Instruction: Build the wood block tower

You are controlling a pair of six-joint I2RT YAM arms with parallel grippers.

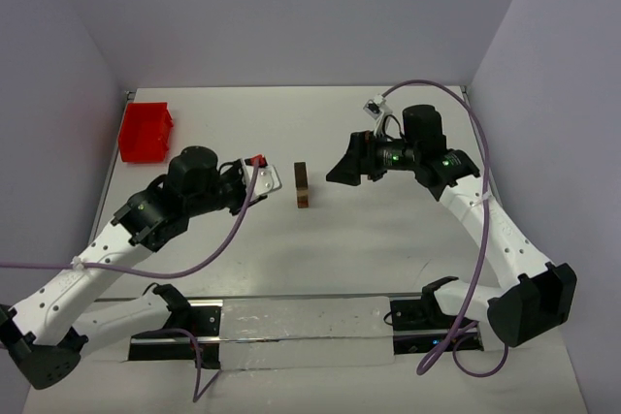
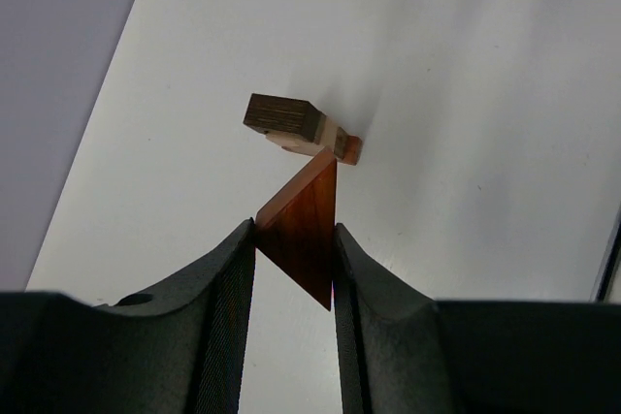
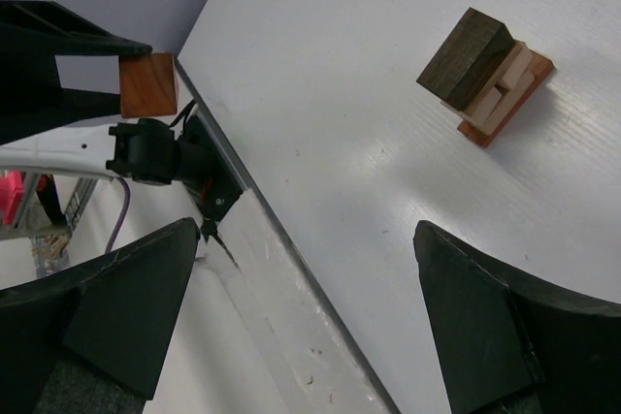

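Standing near the middle of the white table (image 1: pixel 388 239), well apart from every edge: the wood block tower (image 1: pixel 303 186), a narrow stack of small tan, reddish-brown and dark brown wooden blocks, with a dark block topmost.

Clamped in the left pincer (image 2: pixel 294 230): a reddish-brown triangular wooden wedge (image 2: pixel 306 206). Pinched between both pads, with one triangular face toward the wrist camera and one corner projecting past the fingertips toward the tower. Held just left of the stack without touching it, probably staged there to pass the wedge to the right pincer.

Right pincer (image 3: pixel 306 278): jaws spread wide, nothing between them. Hovering just right of the tower and facing it, probably to take the wedge from the left pincer.

Step in hand, as judged: handing the wedge from the left pincer to the right. Let the right pincer close on the wedge before release. Avoid side contact, given the likelihood of so slender a stack tipping.

Red plastic tray (image 1: pixel 146 131): at the far left corner of the table, well away from the work.
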